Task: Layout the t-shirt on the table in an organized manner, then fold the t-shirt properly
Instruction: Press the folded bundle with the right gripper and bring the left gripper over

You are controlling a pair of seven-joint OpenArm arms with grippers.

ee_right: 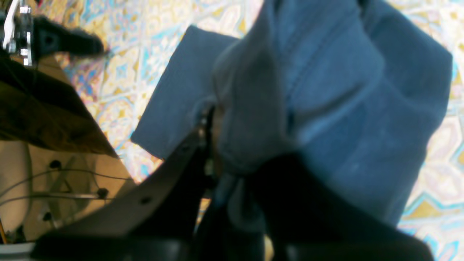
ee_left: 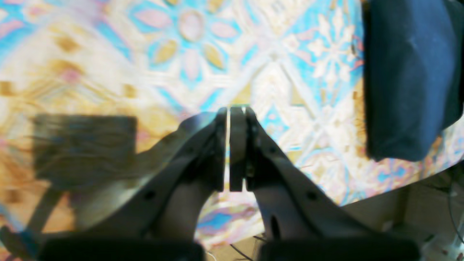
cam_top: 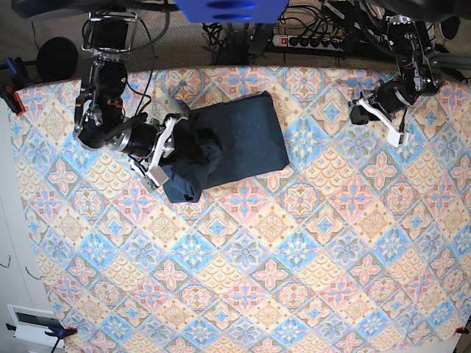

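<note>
The dark navy t-shirt (cam_top: 232, 140) lies as a folded bundle on the far left part of the patterned table (cam_top: 294, 243). My right gripper (cam_top: 169, 143) is at the bundle's left edge, shut on a bunched fold of the t-shirt (ee_right: 326, 90). In the right wrist view one finger (ee_right: 181, 156) shows and the cloth hides the other. My left gripper (cam_top: 383, 118) hovers over the far right of the table, well away from the shirt. Its jaws are shut with nothing between them (ee_left: 233, 112). A corner of the t-shirt (ee_left: 406, 72) shows at the upper right of the left wrist view.
A power strip (cam_top: 313, 40) and cables lie beyond the table's left edge. Clamps (cam_top: 11, 95) hold the cloth at the table's corners. The table edge (ee_left: 398, 185) and floor show at the lower right of the left wrist view.
</note>
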